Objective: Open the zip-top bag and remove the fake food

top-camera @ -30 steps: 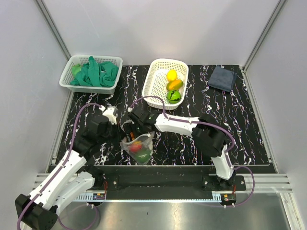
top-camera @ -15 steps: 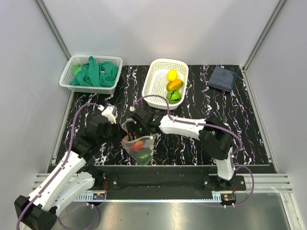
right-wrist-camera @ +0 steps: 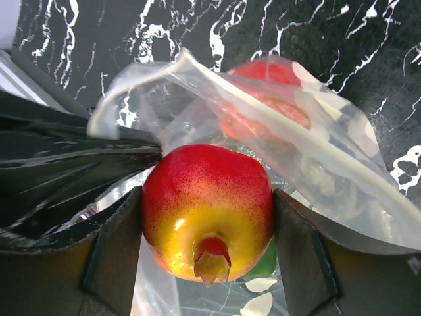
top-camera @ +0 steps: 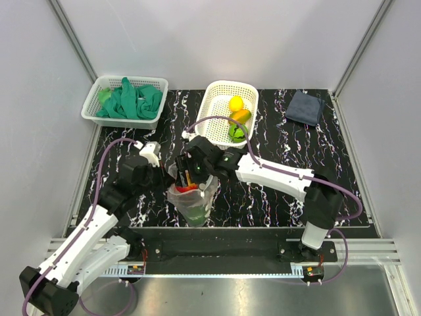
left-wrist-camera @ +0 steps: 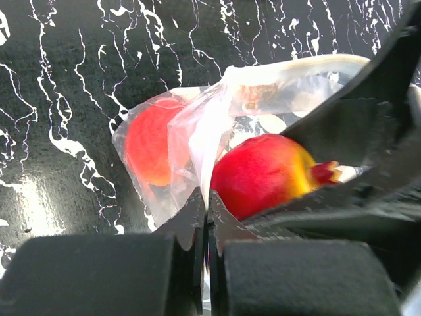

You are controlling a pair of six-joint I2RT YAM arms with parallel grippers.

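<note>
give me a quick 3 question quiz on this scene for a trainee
1. What is the right gripper clamped on?
A. the whitish zip strip
B. a red-and-yellow fruit
C. a green glove

2. True or false: the left gripper is shut on the plastic of the zip-top bag.

3. Fill in: the white basket at the far side of the table holds ___ fake-food pieces.

Key: 1 B; 2 true; 3 three (yellow, orange, green).
</note>
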